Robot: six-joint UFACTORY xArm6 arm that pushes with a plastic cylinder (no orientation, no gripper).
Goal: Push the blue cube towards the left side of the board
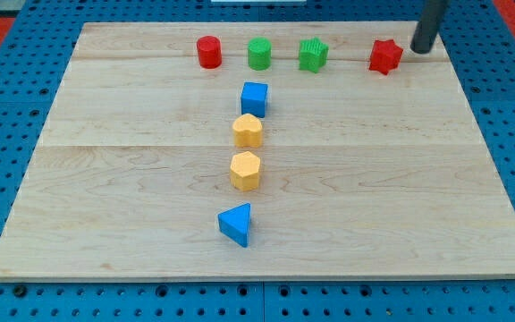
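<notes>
My tip (420, 49) stands at the upper right of the frame, just right of the red star (384, 55), on the table (132, 179). As an end effector it is a bare rod with nothing to spread or pinch, and it touches no block. The blue cube (254, 97) lies well apart, to the lower left of the tip, near the upper middle of the frame, just above a yellow block (248, 131). A leftward push calls for reaching the cube's right face first.

Dark rod entering at the view's top right, upright, slightly tilted, my tip (419, 50) lowered
</notes>
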